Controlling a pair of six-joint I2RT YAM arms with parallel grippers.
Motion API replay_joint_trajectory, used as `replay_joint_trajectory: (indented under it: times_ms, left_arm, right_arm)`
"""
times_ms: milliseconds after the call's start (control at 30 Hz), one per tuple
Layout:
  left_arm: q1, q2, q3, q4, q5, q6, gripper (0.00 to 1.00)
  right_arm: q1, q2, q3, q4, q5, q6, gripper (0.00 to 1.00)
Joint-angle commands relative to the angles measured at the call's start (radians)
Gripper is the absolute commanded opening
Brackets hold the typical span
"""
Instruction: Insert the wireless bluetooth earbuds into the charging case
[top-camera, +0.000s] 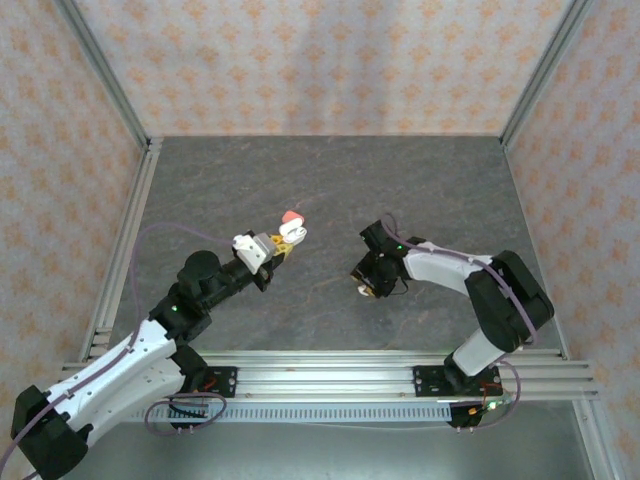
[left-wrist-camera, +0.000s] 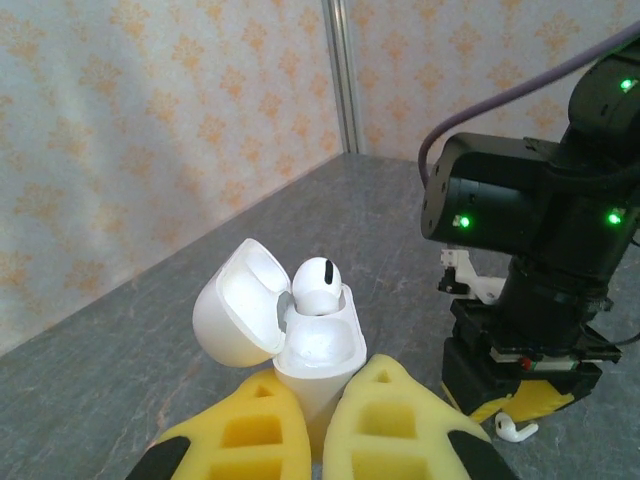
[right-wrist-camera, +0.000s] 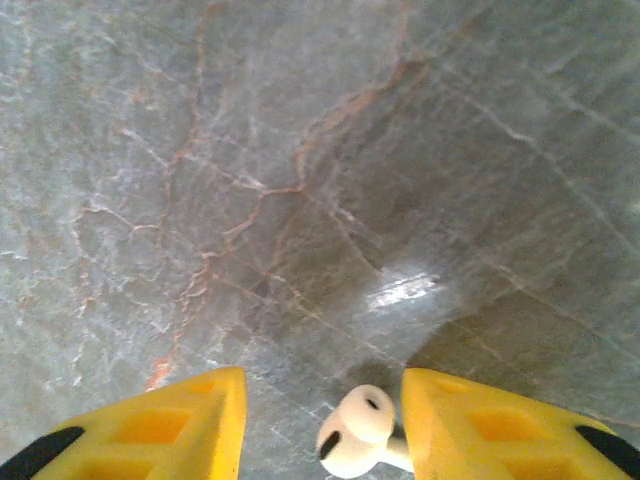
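1. Evidently the left tool (left-wrist-camera: 322, 415) is clamped on the lower body of the white charging case (left-wrist-camera: 318, 345). It appears to hold the case clear of the bench (right-wrist-camera: 300, 150), with the lid (left-wrist-camera: 235, 305) swung back so the sockets face up.
2. One white earbud (left-wrist-camera: 318, 283) sits stem-down in the case. The socket beside it looks free, and I judge that to be the next target.
3. The right tool (right-wrist-camera: 322, 400) points down at the bench with its fingers apart. A second white earbud (right-wrist-camera: 358, 430) lies on the stone between them, just beside one finger and not gripped.
4. That loose earbud lies on its side, so a pinch would probably have to catch it across the head or stem.
5. From above, a coral-pink item (top-camera: 291, 217) shows just beyond the case; it is too small to tell what it is.
6. The lid hangs on the side away from the right arm, so it should not block an approach from there.
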Motion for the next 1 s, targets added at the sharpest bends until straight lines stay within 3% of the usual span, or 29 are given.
replay_joint_trajectory:
  times_ms: [0,67,233,400,700,967]
  left_arm:
    - [0.004,-0.023,0.042,-0.031,0.003,0.026,0.0]
    - [0.004,-0.029,0.047,-0.045,-0.002,0.03,0.0]
    - [0.004,-0.045,0.044,-0.07,-0.016,0.022,0.0]
    - [0.004,-0.061,0.038,-0.086,-0.034,0.005,0.0]
    - [0.004,-0.08,0.044,-0.127,-0.071,-0.004,0.0]
    - [0.004,-0.073,0.057,-0.144,-0.078,-0.001,0.0]
  right_arm:
    - [-0.028,0.006,0.017,0.002,-0.1,-0.072,0.48]
    - [-0.062,-0.028,0.073,-0.082,-0.112,-0.173,0.49]
    - [-0.088,0.03,0.327,-0.444,-0.06,-0.614,0.48]
    - [-0.077,0.118,0.379,-0.552,-0.062,-0.861,0.5]
    - [0.003,0.232,0.424,-0.573,0.018,-0.935,0.55]
    - [0.022,0.285,0.43,-0.539,0.022,-0.927,0.5]
